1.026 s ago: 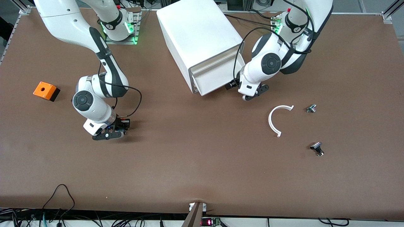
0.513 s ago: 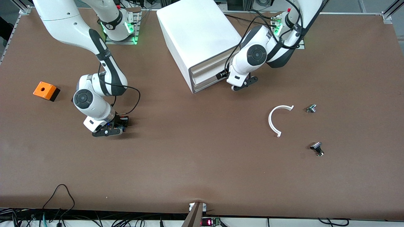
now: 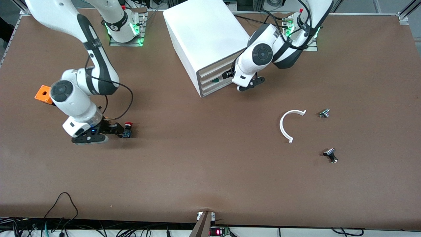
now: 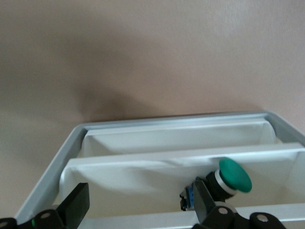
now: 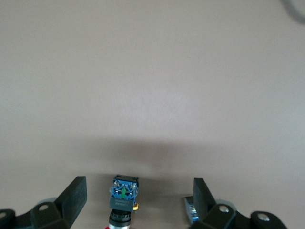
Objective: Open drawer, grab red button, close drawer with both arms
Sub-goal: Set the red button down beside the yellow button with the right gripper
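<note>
We see right gripper spread open beside red button lying on table, toward right arm's end from cabinet | left gripper open at its drawer front.

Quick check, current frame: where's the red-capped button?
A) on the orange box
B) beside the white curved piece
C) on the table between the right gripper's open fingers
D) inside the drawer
C: the red button rests on the table between the right gripper's open fingers, ungripped.
</note>
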